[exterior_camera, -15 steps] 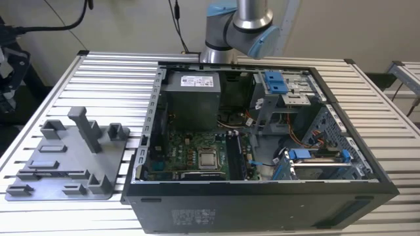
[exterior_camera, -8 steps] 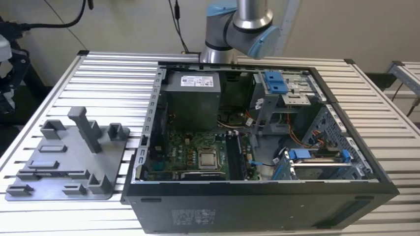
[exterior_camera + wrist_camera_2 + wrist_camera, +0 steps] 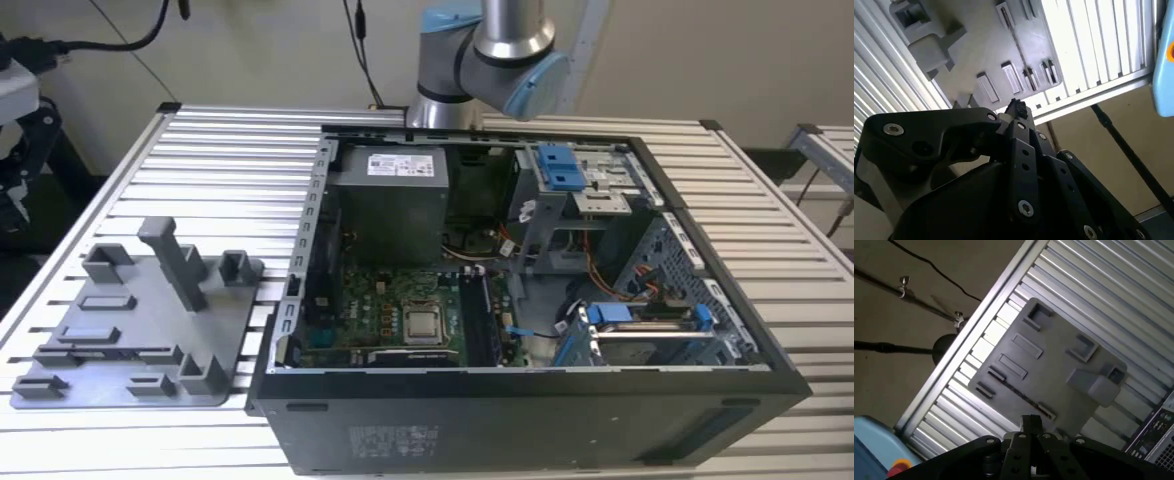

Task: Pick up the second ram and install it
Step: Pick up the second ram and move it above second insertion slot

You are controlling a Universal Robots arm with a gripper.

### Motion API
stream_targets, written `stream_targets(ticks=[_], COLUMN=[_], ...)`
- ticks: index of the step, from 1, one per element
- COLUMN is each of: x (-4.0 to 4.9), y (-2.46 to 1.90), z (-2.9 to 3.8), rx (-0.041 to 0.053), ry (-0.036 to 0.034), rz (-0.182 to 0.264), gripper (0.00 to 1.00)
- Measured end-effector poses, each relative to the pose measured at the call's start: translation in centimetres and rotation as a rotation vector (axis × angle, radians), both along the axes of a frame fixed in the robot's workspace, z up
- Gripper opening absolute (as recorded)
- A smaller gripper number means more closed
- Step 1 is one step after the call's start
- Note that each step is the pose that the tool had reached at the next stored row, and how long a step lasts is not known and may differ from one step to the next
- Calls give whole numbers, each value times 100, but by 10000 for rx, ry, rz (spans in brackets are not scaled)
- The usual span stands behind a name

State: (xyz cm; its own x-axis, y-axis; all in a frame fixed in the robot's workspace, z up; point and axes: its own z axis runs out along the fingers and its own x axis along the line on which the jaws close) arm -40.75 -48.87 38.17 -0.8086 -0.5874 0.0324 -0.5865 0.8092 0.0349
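A slatted metal table (image 3: 227, 150) holds two containers. Toward the exterior view's left lies a flat grey holder tray (image 3: 147, 322) with raised blocks and empty rectangular pockets. A slim dark line runs along one long slot of it, edge-on. This looks like the second ram (image 3: 114, 351), though the exterior view does not make it certain. Beside the tray, toward the exterior view's right, sits an open black computer case (image 3: 534, 385). Inside it are a green motherboard (image 3: 380, 310) with a square silver processor chip (image 3: 424, 323), a grey power supply box (image 3: 387, 195) behind it, and blue drive brackets (image 3: 561, 165). Dark memory slots (image 3: 475, 320) run just beside the chip. The robot arm (image 3: 487, 60) rises behind the case. In both wrist views the black gripper (image 3: 1015, 111) (image 3: 1030, 424) hangs above the tray (image 3: 1054, 365) (image 3: 979, 45), well apart from it. Its fingertips are drawn together with nothing seen between them. The same dark line in the tray's slot (image 3: 1021, 394) (image 3: 1016, 42) lies below and beyond the fingertips.
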Motion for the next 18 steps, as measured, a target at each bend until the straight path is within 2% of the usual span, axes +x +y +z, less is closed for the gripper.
stream_targets(ticks=[5,8,16,18], x=[0,0,0,0], y=[1,1,1,1], z=[0,0,0,0], rx=[-17,-22,-23,-23], ry=[1,1,0,0], rz=[719,991,1058,1221], gripper=[11,11,11,11])
